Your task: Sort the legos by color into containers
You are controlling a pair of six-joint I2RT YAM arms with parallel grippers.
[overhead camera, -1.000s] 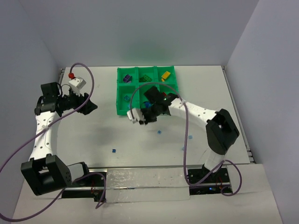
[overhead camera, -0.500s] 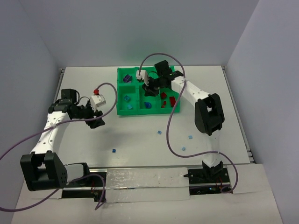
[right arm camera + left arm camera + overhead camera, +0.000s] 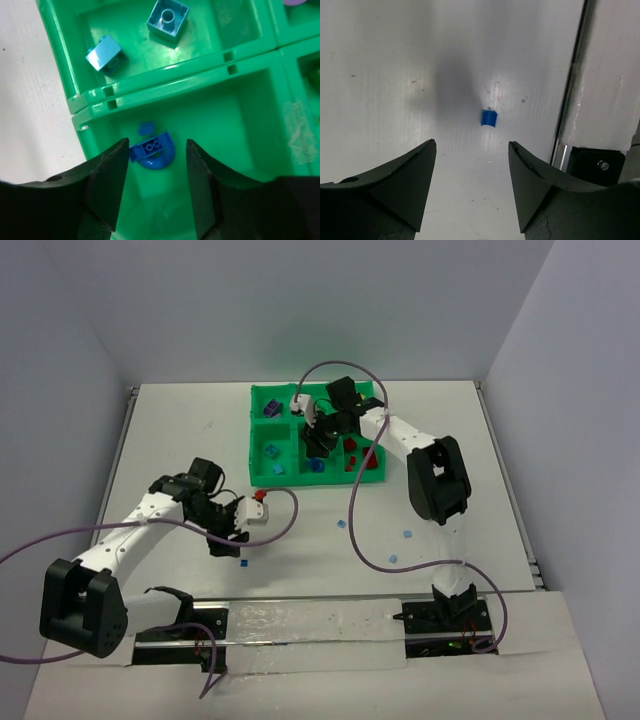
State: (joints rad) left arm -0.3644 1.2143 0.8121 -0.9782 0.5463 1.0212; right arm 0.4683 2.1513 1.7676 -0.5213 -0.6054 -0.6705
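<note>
The green tray of containers stands at the back middle of the table. My right gripper hangs open over its near middle compartment, where a dark blue curved lego and a tiny blue piece lie below the right gripper, nothing between its fingers. Two light blue legos sit in the neighbouring compartment. My left gripper is open and low over the near table, just short of a small blue lego, which lies beyond the left gripper.
Loose blue legos lie on the table. Red legos fill the near right compartment, a purple one the far left. The table's metal rail runs close on the near side of the left gripper.
My right gripper moved from the tray's front to over it and opened; blue legos now lie beneath it. My left arm swung from the far left toward the near table, above a blue lego.
</note>
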